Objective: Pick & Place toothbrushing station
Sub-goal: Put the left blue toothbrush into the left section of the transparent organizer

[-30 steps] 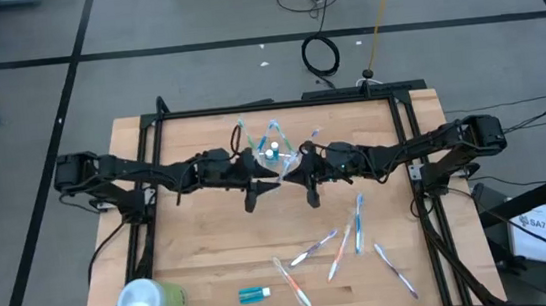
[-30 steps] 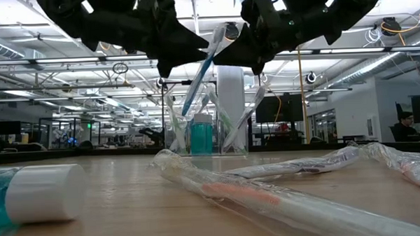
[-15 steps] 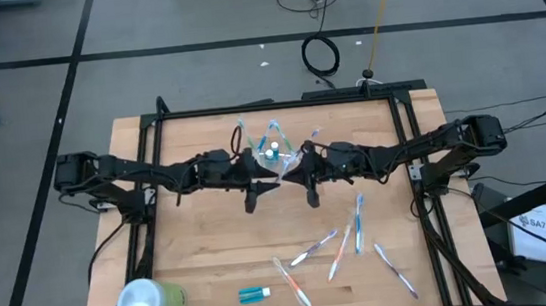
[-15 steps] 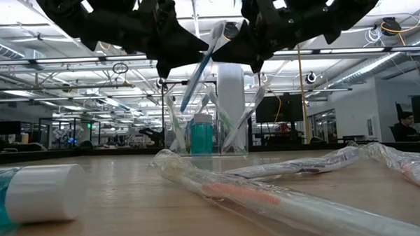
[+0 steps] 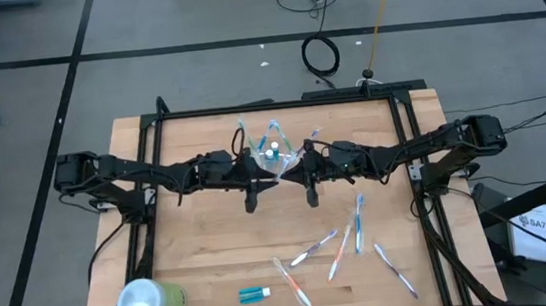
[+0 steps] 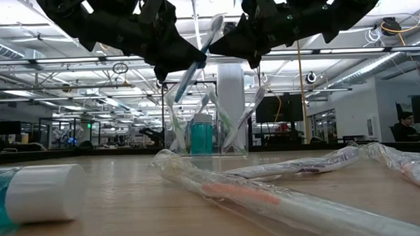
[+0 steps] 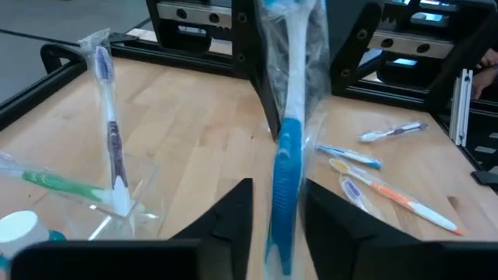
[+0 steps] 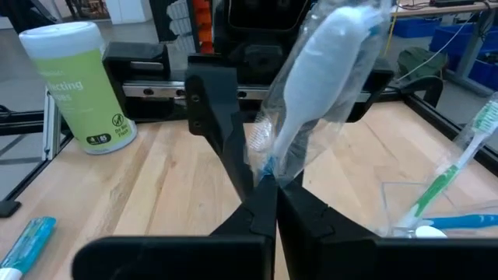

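Gripping one wrapped blue toothbrush (image 6: 196, 57) between them, both end effectors meet above the middle of the wooden surface (image 5: 210, 229). The left end effector (image 7: 274, 204) has its two dark fingers set close on either side of the blue handle, which stands upright between them in the left wrist view. The right end effector (image 8: 266, 204) has its fingers pressed together on the crinkled wrapper at the brush's other end. In the low view the brush slants up from the left end effector (image 6: 167, 63) toward the right end effector (image 6: 253, 55), well above the surface.

The clear plastic cup (image 6: 209, 135) stands just behind the two end effectors on the far half of the surface, and holds several wrapped toothbrushes and a small teal tube with a white cap. From above, the cup (image 5: 274, 153) is partly covered by the arms, and its rim is hard to trace against the wrappers. In the left wrist view only a corner of it (image 7: 117, 204) shows, cut off at the frame's edge.

More wrapped toothbrushes (image 5: 347, 246) lie scattered on the near right of the surface, a teal toothpaste tube (image 5: 254, 293) lies near the front edge, and a green wipes canister (image 5: 149, 302) stands upright at the near left corner.

Compared with a second ago, the held brush sits higher.
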Motion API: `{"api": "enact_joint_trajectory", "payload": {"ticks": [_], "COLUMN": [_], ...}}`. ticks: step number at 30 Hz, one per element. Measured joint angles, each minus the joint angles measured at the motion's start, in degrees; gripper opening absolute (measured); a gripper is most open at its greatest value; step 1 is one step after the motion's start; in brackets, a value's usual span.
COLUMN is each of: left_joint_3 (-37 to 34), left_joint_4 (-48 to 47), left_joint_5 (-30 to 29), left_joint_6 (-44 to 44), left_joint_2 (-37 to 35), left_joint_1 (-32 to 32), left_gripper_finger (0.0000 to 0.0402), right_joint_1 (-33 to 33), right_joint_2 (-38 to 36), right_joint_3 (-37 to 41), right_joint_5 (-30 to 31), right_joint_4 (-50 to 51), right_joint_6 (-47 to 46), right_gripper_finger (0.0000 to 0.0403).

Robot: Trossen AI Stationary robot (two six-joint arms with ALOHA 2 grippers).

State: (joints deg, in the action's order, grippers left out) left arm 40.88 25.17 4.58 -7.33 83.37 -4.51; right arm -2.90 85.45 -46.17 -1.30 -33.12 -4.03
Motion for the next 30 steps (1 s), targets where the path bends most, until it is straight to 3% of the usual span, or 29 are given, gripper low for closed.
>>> {"api": "enact_joint_trajectory", "payload": {"ticks": [10,15,21,27,30], "left_joint_3": [0.0,0.0,0.0,0.0,0.0], "left_joint_4": [0.2,0.3,0.3,-0.8,-0.6], "left_joint_5": [-0.4,-1.3,-7.4,-8.8,-14.2], "left_joint_6": [-0.3,-1.4,-1.9,-2.1,-1.2], "left_joint_2": [0.0,0.0,0.0,0.0,0.0], "left_joint_1": [0.0,0.0,-0.2,-1.9,-2.3], "left_gripper_finger": [0.0012,0.0020,0.0018,0.0016,0.0022], "right_joint_1": [0.0,0.0,0.0,0.0,0.0], "right_joint_2": [0.0,0.0,0.0,0.0,0.0], "right_joint_3": [0.0,0.0,0.0,0.0,0.0], "right_joint_5": [0.1,5.7,9.0,13.3,13.5], "right_joint_4": [0.2,0.5,2.0,2.4,3.4], "right_joint_6": [-2.8,-9.5,-9.9,-10.2,-10.1], "right_gripper_finger": [0.0000,0.0010,0.0030,0.0049,0.0057]}}
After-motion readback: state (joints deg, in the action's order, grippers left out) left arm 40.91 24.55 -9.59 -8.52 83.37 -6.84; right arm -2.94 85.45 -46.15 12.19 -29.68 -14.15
